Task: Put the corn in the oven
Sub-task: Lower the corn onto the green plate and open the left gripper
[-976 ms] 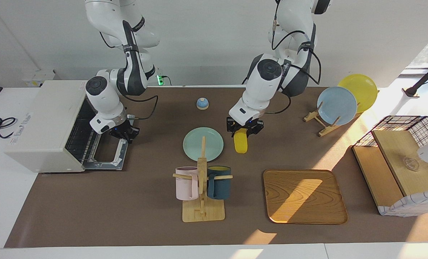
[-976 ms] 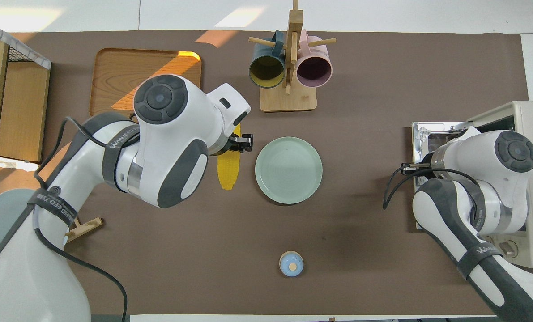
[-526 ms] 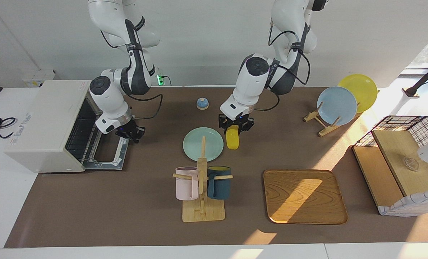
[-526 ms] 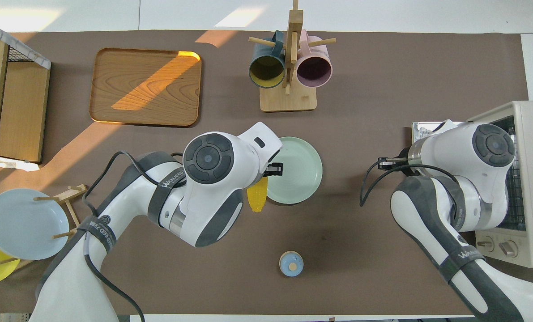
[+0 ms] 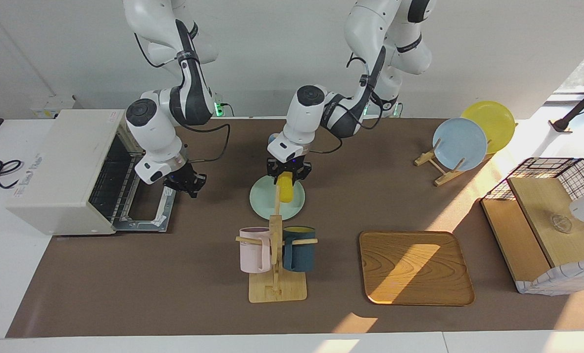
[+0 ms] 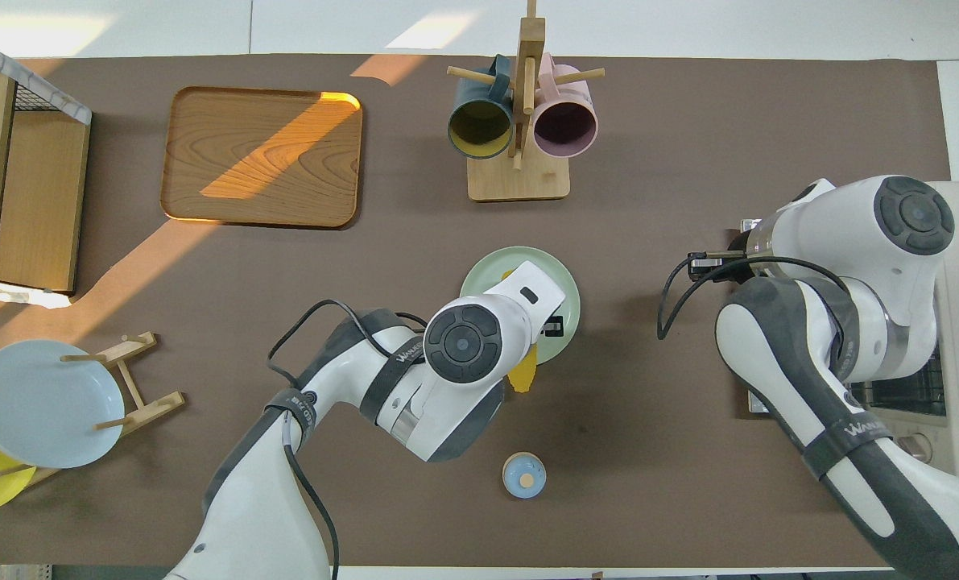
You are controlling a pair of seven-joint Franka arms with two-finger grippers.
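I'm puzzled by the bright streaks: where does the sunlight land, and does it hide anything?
Facing view: sun stripes the wooden tray and washes out the table's edge by the wire basket. Overhead view: the same streak crosses the tray; the corn and oven sit in even light.

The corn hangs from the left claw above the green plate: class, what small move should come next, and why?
Probably set the corn down on the plate and let go. The left claw holds it over the green plate, the oven door is down, and the right claw hovers beside that door.
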